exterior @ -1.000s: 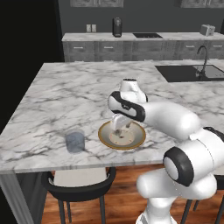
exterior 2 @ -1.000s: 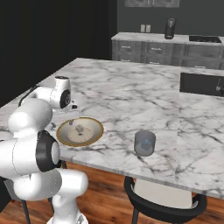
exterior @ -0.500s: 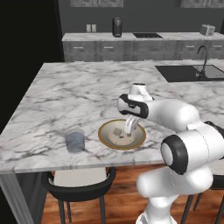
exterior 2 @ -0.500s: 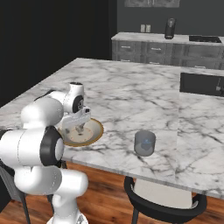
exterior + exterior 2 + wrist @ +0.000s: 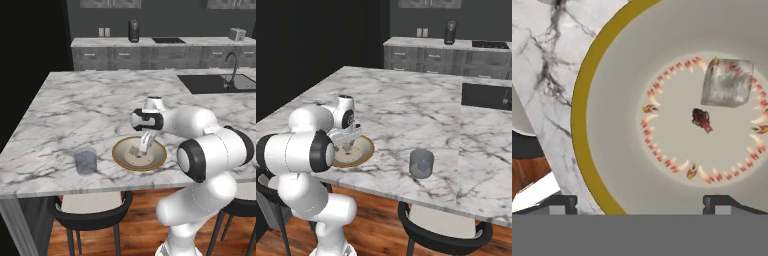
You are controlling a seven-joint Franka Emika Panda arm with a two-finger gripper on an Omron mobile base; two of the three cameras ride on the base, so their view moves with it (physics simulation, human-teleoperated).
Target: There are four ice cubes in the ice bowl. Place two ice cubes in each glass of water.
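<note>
- One ice cube (image 5: 727, 83) lies on the floor of the ice bowl (image 5: 120, 157), inside its ring of small red marks, just beside the red figure at the centre.
- The ice bowl sits near the front edge of the marble counter (image 5: 80, 110).
- One glass of water (image 5: 86, 160) stands near that same front edge, well apart from the bowl — seen beyond the bowl's other side from the right base camera.
- The gripper (image 5: 145, 148) hangs over the bowl's inside, fingers spread wide and holding nothing.
</note>
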